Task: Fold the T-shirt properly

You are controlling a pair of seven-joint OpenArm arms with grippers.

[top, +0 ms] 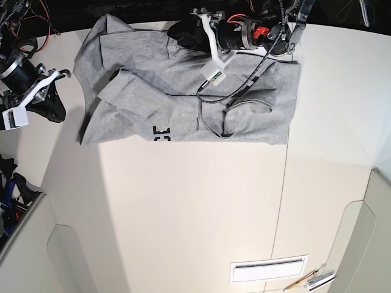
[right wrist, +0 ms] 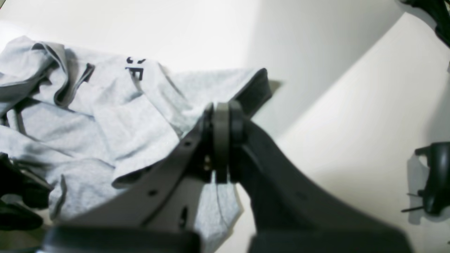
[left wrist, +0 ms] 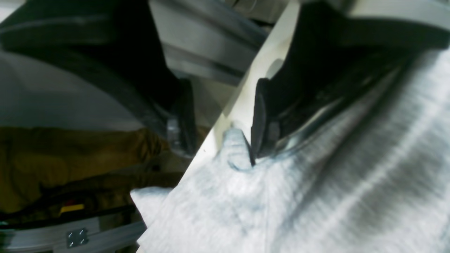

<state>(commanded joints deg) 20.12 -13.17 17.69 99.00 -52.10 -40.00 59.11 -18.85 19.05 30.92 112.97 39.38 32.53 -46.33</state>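
The grey T-shirt (top: 183, 104) lies crumpled and partly doubled over at the far end of the white table (top: 195, 201), with black lettering (top: 161, 133) at its front edge. My left gripper (top: 181, 33) reaches over the shirt's far edge. In the left wrist view it (left wrist: 221, 123) stands open at the table edge, one finger (left wrist: 262, 116) on the shirt (left wrist: 316, 182), with a small bump of cloth between the jaws. My right gripper (top: 55, 107) hangs left of the shirt, apart from it. In the right wrist view it (right wrist: 255, 93) looks shut and empty in front of the shirt (right wrist: 116, 119).
A cable (top: 238, 85) from the left arm trails over the shirt. A slotted white plate (top: 269, 268) and pens (top: 311, 281) lie near the front right corner. A yellow-brown cloth (left wrist: 70, 165) shows beyond the table's far edge. A black fixture (right wrist: 436, 175) stands on the table.
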